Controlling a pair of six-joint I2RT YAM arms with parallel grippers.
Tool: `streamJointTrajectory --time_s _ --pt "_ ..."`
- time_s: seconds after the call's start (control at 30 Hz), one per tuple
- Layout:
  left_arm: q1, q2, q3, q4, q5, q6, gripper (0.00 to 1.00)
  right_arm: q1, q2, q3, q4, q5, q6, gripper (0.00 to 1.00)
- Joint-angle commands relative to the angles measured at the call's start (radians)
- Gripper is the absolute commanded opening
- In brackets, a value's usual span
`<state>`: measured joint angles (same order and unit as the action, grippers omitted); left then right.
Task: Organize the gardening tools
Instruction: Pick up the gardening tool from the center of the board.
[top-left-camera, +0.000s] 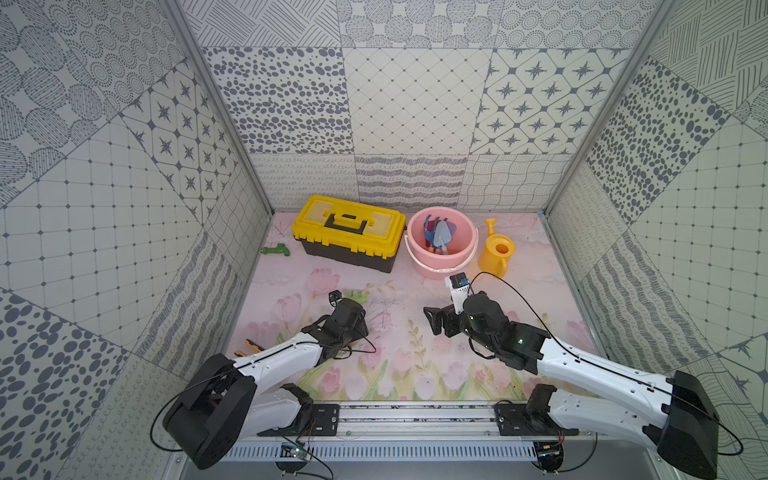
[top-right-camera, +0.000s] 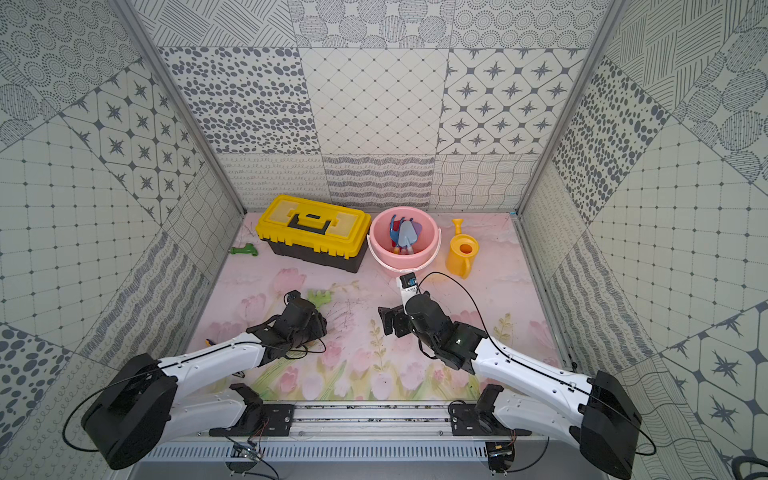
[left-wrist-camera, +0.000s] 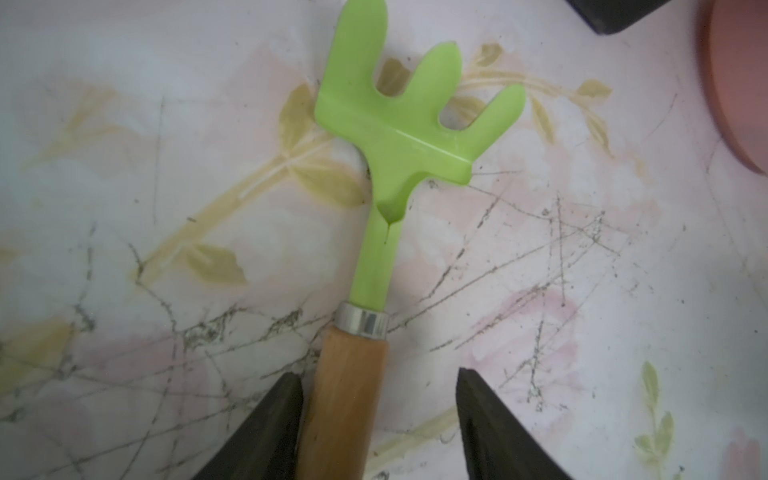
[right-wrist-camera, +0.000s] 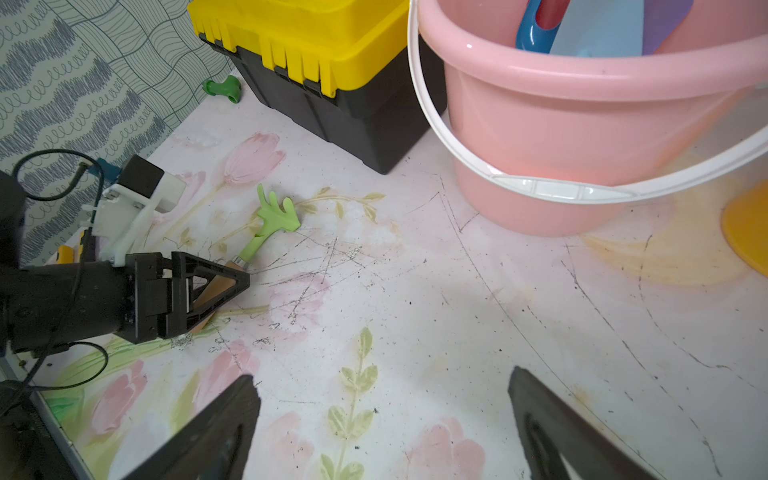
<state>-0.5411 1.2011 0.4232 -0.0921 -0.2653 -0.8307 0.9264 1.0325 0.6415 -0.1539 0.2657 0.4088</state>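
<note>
Scratched floral mat (top-left-camera: 415, 299): green rake (left-wrist-camera: 399, 124) lay flat near the pink bucket (top-left-camera: 436, 268), on its robot side. Left gripper (left-wrist-camera: 379, 374) straddled the wooden handle (left-wrist-camera: 349, 399), jaws partly apart, unclamped; right gripper (right-wrist-camera: 382, 372) gaped wide, empty. Rake judged light and stiff, best gripped mid-handle.

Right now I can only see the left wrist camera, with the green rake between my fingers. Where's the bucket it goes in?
Observer: The pink bucket stands at the back, between the toolbox and the watering can.
Operator: Is anything in it?
Observer: Yes, the light-blue trowel and blue fork, among others.
Operator: What's my other arm doing?
Observer: The right gripper hangs open and empty, on the bucket's near side.
</note>
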Motion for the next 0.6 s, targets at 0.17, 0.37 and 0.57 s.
streamJointTrajectory --time_s 0.17,0.37,0.57 --pt "-0.072 0.069 0.018 -0.207 0.036 -0.075 0.4 0.006 0.004 0.024 0.034 -0.001 0.007 0.97" --pt "-0.099 0.148 0.058 -0.216 0.019 -0.074 0.11 0.006 0.004 0.025 0.034 -0.002 0.007 0.97" --pt "-0.144 0.078 0.058 -0.172 0.014 -0.077 0.0 0.005 0.009 0.022 0.034 0.04 0.004 0.97"
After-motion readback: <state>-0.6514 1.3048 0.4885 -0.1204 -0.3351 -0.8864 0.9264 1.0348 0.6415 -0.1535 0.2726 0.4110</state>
